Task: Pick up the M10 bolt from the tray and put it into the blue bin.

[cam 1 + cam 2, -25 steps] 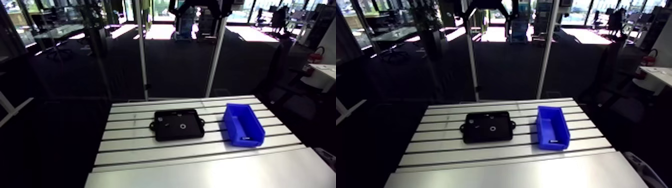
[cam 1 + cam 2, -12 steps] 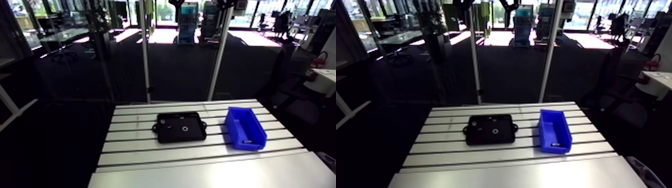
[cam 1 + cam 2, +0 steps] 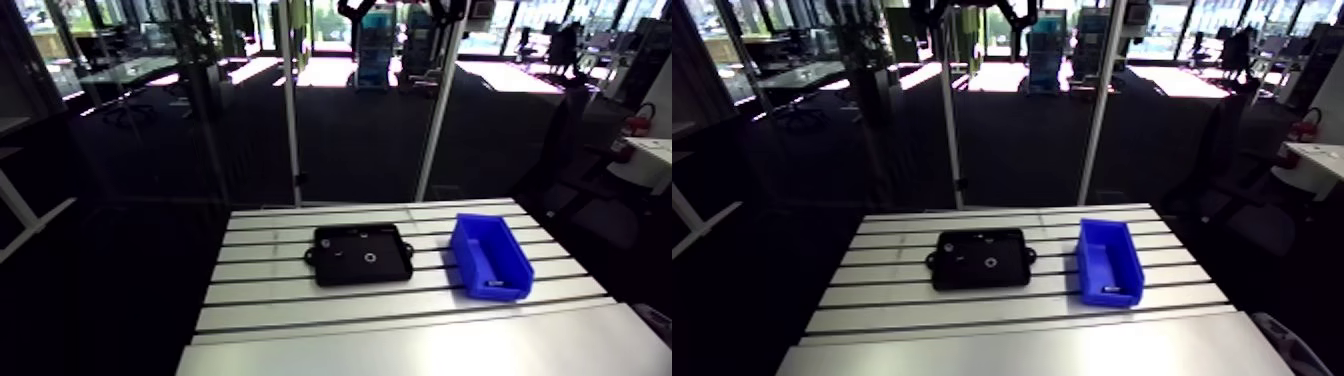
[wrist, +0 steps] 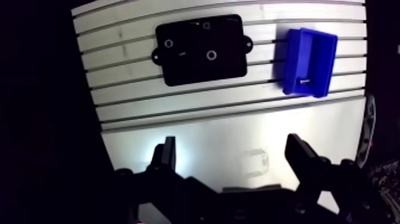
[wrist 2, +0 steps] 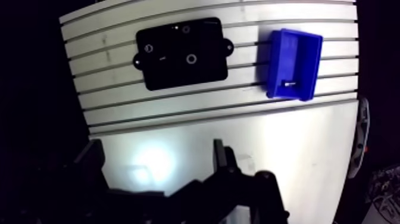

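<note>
Pretty much done I think: a bolt (image 4: 305, 80) lies inside the blue bin (image 4: 291, 56), tray (image 4: 202, 70) beside it, tool (image 4: 231, 146) spread wide, holding nothing.

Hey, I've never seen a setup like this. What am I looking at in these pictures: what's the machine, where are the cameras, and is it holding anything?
This is a single robot arm working at a slotted aluminium table. Two pictures come from a camera riding on the arm, looking down over the table. The other two come from a camera at the wrist, looking past the gripper. Its two dark fingers stand apart with nothing between them, well above the table, so it holds nothing. On the table sits a black tray with a few ring-shaped parts. Beside it is a blue bin with one small metal piece inside, too small to name.
</note>
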